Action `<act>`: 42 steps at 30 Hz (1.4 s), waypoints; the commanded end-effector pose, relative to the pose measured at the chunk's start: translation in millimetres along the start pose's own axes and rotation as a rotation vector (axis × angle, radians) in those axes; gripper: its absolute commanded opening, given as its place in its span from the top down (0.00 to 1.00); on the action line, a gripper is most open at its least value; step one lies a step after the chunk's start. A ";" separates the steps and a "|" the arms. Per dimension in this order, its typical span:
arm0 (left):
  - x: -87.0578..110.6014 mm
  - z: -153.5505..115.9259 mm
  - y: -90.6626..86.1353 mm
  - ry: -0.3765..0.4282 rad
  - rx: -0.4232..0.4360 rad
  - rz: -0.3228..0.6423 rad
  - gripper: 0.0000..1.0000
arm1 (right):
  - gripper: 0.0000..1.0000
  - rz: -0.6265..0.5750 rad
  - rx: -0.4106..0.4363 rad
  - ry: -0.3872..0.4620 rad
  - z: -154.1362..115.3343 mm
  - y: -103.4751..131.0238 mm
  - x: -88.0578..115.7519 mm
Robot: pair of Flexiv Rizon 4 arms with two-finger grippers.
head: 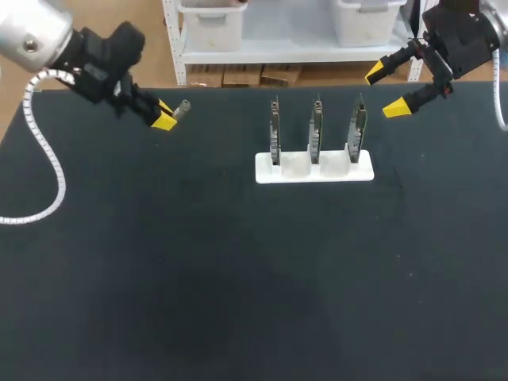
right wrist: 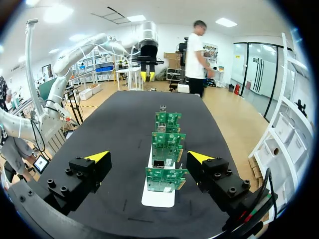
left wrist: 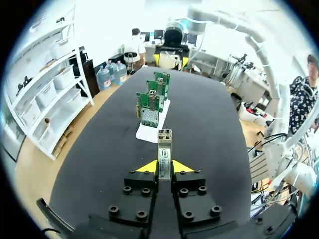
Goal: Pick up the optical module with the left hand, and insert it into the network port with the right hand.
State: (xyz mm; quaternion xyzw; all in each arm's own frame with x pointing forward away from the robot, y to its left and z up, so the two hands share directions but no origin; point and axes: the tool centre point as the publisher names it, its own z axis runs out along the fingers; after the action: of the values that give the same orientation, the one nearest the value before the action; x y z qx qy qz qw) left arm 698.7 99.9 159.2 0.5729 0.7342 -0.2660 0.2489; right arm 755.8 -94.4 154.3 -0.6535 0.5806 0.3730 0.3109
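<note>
My left gripper (head: 163,115) hangs over the table's far left, shut on a silver optical module (head: 181,107) that sticks out past its yellow tips toward the boards. In the left wrist view the optical module (left wrist: 164,152) stands clamped between the fingers of the left gripper (left wrist: 164,167). Three green network cards (head: 316,131) stand upright in a white holder (head: 314,169) at the far middle. My right gripper (head: 389,89) hovers wide open at the far right, above and right of the cards. The cards (right wrist: 164,149) lie ahead of the right gripper (right wrist: 148,157), between its spread fingers.
The black table (head: 238,278) stretches wide in front of the holder. The white holder (left wrist: 149,132) with its cards (left wrist: 152,99) lies ahead of the left gripper. My left arm (right wrist: 142,47) shows beyond the cards in the right wrist view.
</note>
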 end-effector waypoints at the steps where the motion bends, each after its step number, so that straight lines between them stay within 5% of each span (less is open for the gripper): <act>1: 4.5 0.0 2.0 -0.048 0.017 0.003 1.00 | 0.00 0.000 0.004 0.002 0.3 1.9 -0.4; 7: -2.8 3.4 0.8 -0.069 0.014 0.027 1.00 | 0.00 0.000 0.004 0.002 0.3 1.9 -0.4; 18: -129.8 28.1 6.9 -0.288 -0.047 0.202 1.00 | 0.00 0.000 0.004 0.002 0.3 1.9 -0.4; 24: -175.9 49.5 -1.5 -0.349 0.026 0.273 1.00 | 0.00 0.000 0.004 0.002 0.3 1.9 -0.4; 42: -175.1 54.5 -6.8 -0.365 0.058 0.261 1.00 | 0.00 0.000 0.004 0.002 0.3 1.9 -0.4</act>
State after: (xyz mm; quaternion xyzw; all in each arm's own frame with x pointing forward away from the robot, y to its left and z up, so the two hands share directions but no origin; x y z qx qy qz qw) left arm 736.4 -66.2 239.9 0.6154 0.5860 -0.3518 0.3927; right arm 755.8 -94.3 154.3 -0.6535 0.5806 0.3731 0.3109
